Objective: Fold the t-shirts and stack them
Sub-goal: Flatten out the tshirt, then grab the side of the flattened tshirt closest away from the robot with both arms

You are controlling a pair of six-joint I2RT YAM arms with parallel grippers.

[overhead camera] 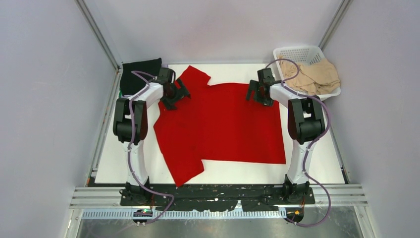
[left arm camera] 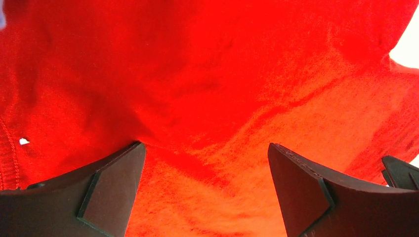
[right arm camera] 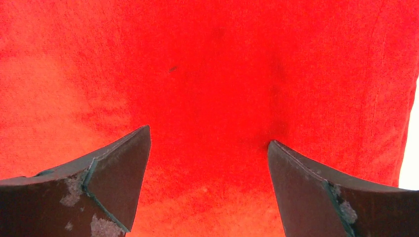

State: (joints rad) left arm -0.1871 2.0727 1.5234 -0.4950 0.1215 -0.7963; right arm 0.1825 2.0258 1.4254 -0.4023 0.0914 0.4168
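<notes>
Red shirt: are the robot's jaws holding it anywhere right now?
No, nothing is held. The left gripper and right gripper are over the red shirt, jaws open.

The red t-shirt (overhead camera: pixel 223 124) is soft matt cloth with a slightly fuzzy weave up close. The black t-shirt (overhead camera: pixel 140 74) and beige t-shirts (overhead camera: pixel 314 77) look like matt cloth too. The basket (overhead camera: pixel 297 52) is white plastic lattice. The table (overhead camera: pixel 317 163) is smooth matt white. The right gripper (right arm camera: pixel 207 145) has dull dark fingers (right arm camera: pixel 116 182), scuffed with grey flecks; the left gripper (left arm camera: pixel 205 145) looks cleaner. The front rails (overhead camera: pixel 223 198) are pale metal.
</notes>
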